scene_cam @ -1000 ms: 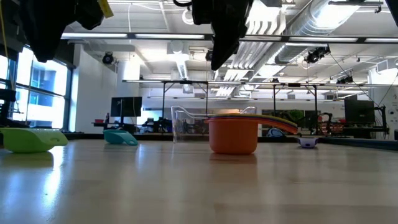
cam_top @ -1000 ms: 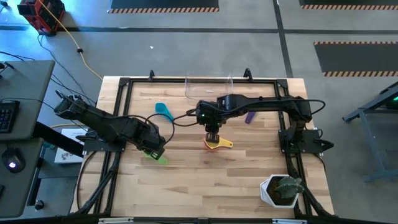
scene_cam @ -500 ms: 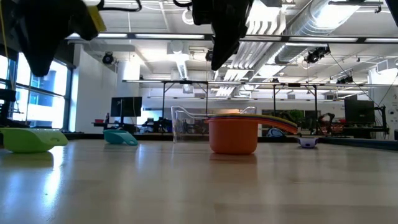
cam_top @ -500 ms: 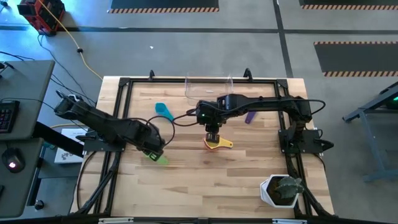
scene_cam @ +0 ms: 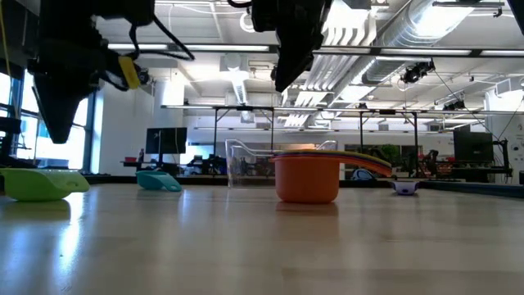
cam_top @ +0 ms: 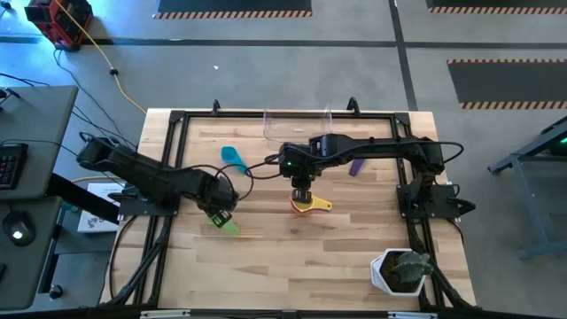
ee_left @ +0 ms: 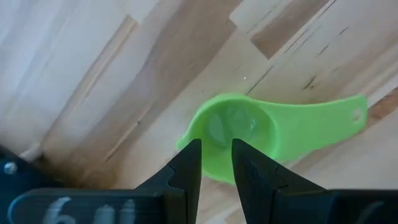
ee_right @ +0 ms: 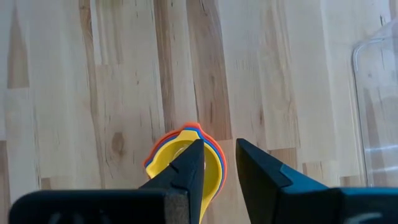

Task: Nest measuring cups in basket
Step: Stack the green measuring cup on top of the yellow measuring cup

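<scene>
The green cup (ee_left: 273, 127) lies on the table near the left edge, handle flat (cam_top: 227, 225) (scene_cam: 41, 183). My left gripper (ee_left: 216, 155) hangs just above it (cam_top: 218, 210), open by a narrow gap. A nested stack with orange outside and yellow on top (ee_right: 177, 149) stands mid-table (cam_top: 310, 205) (scene_cam: 307, 179). My right gripper (ee_right: 219, 155) hovers above the stack (scene_cam: 281, 82), slightly open and clear of it. A teal cup (cam_top: 233, 157) and a purple cup (cam_top: 356, 166) lie apart on the wood. The clear basket (cam_top: 297, 124) stands at the far edge.
A white pot with a green plant (cam_top: 401, 270) stands at the near right corner. The table's black frame rail (cam_top: 168, 133) runs around its edges. Bare wood lies between the stack and the near edge. Desks and monitors show beyond the table in the low view.
My left gripper has come down toward the green cup, moving a little toward the table's right. The right arm and all cups have stayed where they were.
</scene>
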`<state>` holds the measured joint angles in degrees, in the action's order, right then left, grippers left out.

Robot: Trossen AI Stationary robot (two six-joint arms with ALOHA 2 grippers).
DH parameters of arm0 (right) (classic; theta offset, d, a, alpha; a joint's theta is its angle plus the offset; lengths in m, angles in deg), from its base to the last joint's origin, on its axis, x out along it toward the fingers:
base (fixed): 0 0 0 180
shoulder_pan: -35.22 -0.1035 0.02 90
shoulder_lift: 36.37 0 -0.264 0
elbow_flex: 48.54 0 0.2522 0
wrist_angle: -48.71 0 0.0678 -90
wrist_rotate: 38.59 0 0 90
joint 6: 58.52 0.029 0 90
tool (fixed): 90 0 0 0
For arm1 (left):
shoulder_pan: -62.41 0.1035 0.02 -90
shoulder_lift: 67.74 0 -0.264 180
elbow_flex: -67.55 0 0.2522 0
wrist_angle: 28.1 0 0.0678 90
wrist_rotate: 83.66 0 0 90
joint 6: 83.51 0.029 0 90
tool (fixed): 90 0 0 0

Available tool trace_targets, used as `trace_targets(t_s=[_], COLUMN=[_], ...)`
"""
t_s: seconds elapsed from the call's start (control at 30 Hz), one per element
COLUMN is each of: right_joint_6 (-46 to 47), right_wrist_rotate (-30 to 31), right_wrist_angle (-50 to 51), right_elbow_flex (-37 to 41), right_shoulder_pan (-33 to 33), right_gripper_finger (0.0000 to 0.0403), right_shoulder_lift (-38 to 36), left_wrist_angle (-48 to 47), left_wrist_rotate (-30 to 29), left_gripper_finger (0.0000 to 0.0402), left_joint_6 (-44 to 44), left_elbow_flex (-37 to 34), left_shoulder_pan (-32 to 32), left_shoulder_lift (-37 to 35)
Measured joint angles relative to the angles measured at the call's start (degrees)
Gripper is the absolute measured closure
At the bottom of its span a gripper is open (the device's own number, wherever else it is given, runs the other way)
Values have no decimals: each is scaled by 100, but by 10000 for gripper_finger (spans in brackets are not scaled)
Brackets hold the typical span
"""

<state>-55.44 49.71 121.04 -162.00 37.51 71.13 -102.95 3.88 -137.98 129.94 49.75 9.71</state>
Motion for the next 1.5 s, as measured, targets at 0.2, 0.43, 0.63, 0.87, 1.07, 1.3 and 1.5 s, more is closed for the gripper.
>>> trace_targets(t_s=[0.2, 0.43, 0.63, 0.87, 1.07, 1.3, 1.5], right_joint_6=[13, 13, 14, 14, 253, 271, 385], right_wrist_rotate=[0, 0, 0, -3, -4, -3, -4], right_wrist_angle=[0, -70, -226, -318, -317, -315, -315], right_elbow_flex=[0, 0, 0, 0, 0, 0, 0], right_shoulder_pan=[0, 0, 0, 58, 167, 225, 225], right_gripper_finger=[318, 318, 318, 318, 318, 318, 318], right_shoulder_lift=[0, 0, 0, -2, -2, -2, -2], left_wrist_angle=[135, 261, 510, 592, 603, 894, 884], left_wrist_rotate=[96, 350, 357, 364, 324, 346, 362], left_gripper_finger=[321, 321, 321, 321, 325, 385, 391], left_joint_6=[370, 838, 1019, 1168, 1170, 952, 458], left_elbow_flex=[-418, -504, -504, -504, -504, -504, -297], left_shoulder_pan=[325, 484, 482, 484, 482, 482, 482], left_shoulder_lift=[0, 2, 2, 341, 679, 713, 708])
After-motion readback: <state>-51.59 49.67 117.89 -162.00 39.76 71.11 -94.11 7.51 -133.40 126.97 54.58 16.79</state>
